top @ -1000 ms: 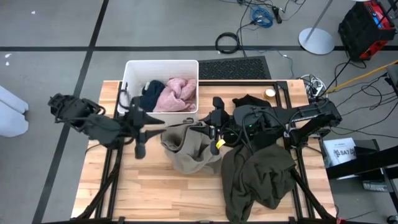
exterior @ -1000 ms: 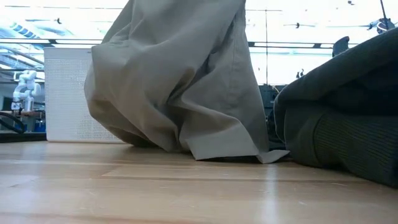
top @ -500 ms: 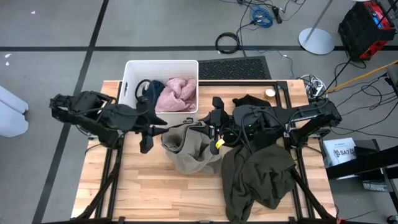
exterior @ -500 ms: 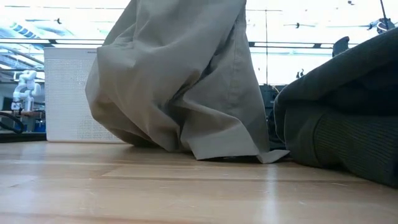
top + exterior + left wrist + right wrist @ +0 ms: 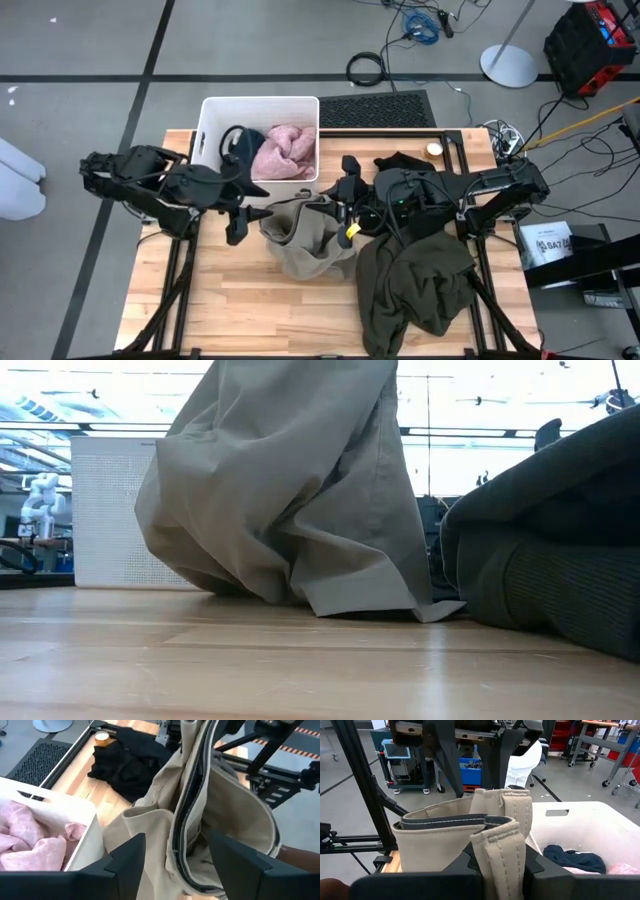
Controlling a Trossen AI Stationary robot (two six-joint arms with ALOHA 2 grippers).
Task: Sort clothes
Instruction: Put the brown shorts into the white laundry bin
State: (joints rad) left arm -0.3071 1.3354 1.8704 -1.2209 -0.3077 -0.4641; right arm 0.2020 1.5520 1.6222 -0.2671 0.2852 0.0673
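Overhead, table-level, two wrist views — khaki garment (image 5: 305, 235) shared.

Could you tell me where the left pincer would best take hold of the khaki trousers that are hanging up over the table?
Probably the free waistband edge. The right pincer already pinches one side of the khaki trousers, so the waistband hangs as an upright, stiff, doubled seam facing the open left pincer. Coming level from the white bin side, its fingers could straddle that seam.
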